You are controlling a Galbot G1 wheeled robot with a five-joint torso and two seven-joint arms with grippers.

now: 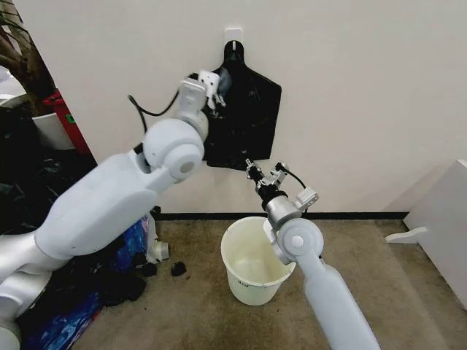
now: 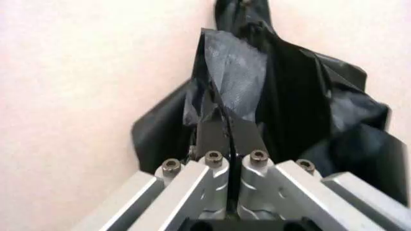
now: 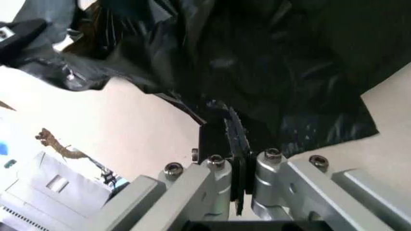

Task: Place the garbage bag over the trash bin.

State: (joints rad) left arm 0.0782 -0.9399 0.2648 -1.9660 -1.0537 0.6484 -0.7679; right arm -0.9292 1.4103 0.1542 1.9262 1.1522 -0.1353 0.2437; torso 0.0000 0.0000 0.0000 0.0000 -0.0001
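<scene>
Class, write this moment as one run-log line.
garbage bag: hanging on wall hook | left gripper: shut on bag's upper edge | right gripper: shut on lower edge | trash bin: on floor, unlined

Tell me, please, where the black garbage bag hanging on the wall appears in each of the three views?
Head view: garbage bag hangs upper centre from a white wall hook, above the trash bin.
Left wrist view: the bag fills centre and right, pinched by the left hand.
Right wrist view: the bag spans the top, its lower edge in the right hand.
Shared landmark: the pale wall.
</scene>
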